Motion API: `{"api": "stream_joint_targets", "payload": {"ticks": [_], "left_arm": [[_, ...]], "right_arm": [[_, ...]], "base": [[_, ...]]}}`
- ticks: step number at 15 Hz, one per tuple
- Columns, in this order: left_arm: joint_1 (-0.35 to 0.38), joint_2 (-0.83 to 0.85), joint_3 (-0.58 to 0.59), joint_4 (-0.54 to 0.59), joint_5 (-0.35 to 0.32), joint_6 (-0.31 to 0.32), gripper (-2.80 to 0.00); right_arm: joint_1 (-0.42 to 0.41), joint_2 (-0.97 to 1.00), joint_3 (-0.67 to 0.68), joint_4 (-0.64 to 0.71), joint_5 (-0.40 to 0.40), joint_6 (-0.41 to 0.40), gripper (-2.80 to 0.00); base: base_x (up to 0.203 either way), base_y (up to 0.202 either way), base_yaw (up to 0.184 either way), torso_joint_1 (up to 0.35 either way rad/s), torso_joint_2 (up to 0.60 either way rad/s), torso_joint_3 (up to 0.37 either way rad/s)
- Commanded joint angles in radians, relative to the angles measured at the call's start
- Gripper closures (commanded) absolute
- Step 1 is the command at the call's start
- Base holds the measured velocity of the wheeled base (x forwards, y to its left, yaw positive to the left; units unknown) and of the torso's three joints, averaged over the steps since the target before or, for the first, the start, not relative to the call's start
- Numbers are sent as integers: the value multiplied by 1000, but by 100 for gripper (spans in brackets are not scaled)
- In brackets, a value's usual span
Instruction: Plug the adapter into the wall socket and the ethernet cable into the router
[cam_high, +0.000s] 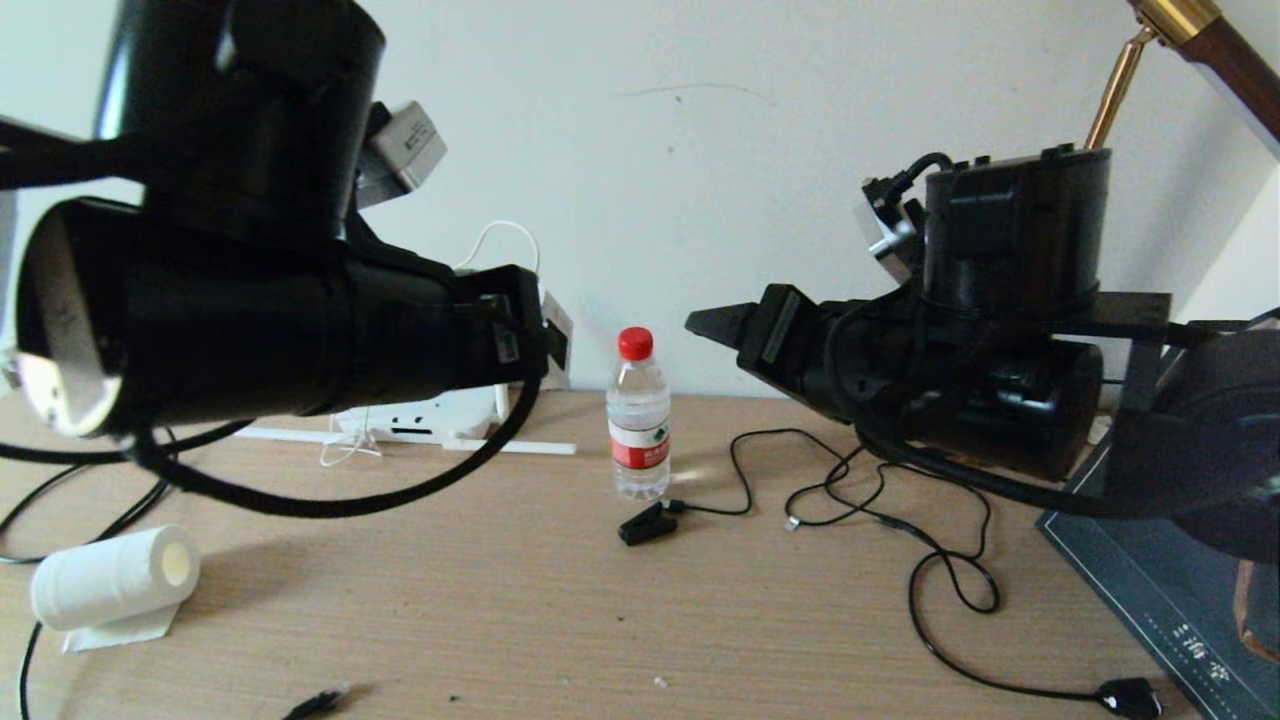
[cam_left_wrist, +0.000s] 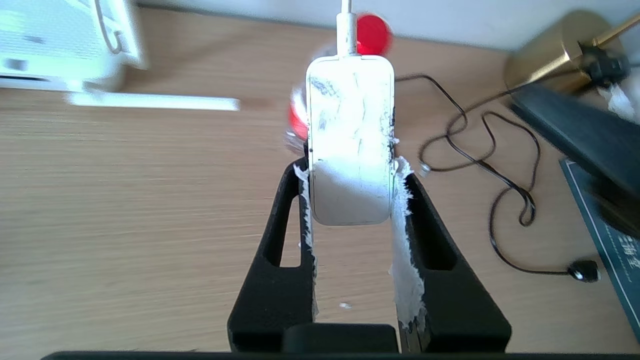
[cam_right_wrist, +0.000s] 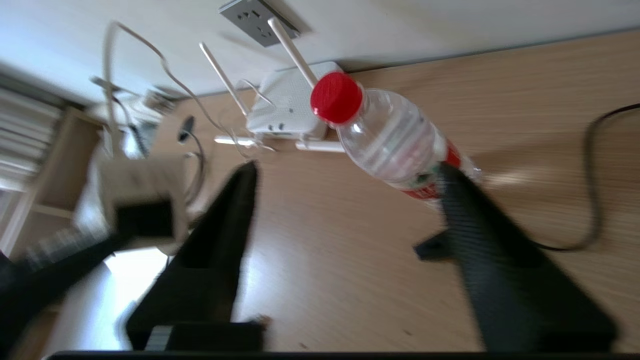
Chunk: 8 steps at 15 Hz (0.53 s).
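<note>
Your left gripper (cam_left_wrist: 350, 175) is clamped on the adapter (cam_left_wrist: 349, 135), raised above the surface (cam_high: 560, 610) just in front of the wall. Seen from the left wrist, the adapter is a white rounded block with scuffed, dark-streaked faces; its long axis runs straight out along the fingers (cam_left_wrist: 280, 220), and its thin white cord (cam_left_wrist: 346, 25) leaves from the far end, toward the wall. White torn padding lines the inner faces of both fingers where they press its sides.

Your right gripper (cam_right_wrist: 345, 215) hangs released, jaws well apart and holding nothing, above the surface to the right of a clear water bottle (cam_high: 638, 415) with a red cap. The bottle's red label carries writing too small to read.

You can see the wall socket (cam_right_wrist: 258, 19) from the right wrist: a dark grey plate on the wall above the router (cam_high: 420, 415), which sits against the wall with white stick antennas, two lying flat on the surface.

A thin black cable (cam_high: 900, 520) loops across the surface right of the bottle. A white paper roll (cam_high: 115, 578) lies at the near left. A dark book (cam_high: 1170, 590) at the far right bears pale characters you cannot make out.
</note>
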Motion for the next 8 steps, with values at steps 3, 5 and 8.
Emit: {"api": "stream_joint_targets", "payload": {"ticks": [3, 5, 8], "left_arm": [[132, -130, 126, -40, -1, 81, 0], [231, -142, 213, -162, -25, 167, 0], [399, -129, 359, -468, -139, 317, 0]], "right_arm": [[16, -299, 47, 212, -18, -89, 0], [16, -467, 36, 469, -20, -137, 0], [-9, -698, 30, 770, -32, -230, 0]], "base": [[0, 0, 0, 0, 0, 0], [0, 0, 0, 0, 0, 0], [0, 0, 0, 0, 0, 0]]}}
